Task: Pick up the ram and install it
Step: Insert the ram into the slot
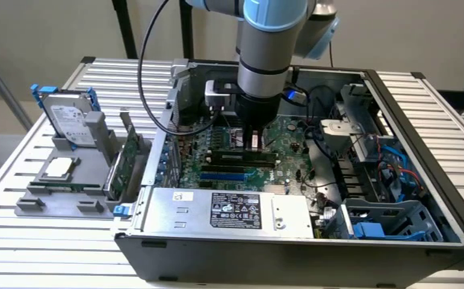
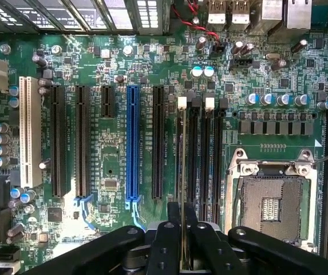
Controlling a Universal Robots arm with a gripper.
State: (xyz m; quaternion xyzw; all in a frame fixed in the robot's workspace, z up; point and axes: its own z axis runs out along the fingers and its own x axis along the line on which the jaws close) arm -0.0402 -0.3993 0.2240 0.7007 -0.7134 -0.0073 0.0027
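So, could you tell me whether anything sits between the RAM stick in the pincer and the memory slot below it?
Nothing visible does. The pincer holds the RAM stick edge-on directly over a memory slot beside the empty CPU socket, and that slot's channel looks bare along its length.

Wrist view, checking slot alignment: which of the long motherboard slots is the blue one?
The blue slot, flanked by black slots, with the white slot farther off.

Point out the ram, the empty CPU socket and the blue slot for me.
ram [image 2: 182,166]: wrist view, thin top edge above the memory slot.
CPU socket [image 2: 275,206]: wrist view, its open middle.
blue slot [image 2: 133,143]: wrist view, mid-length.
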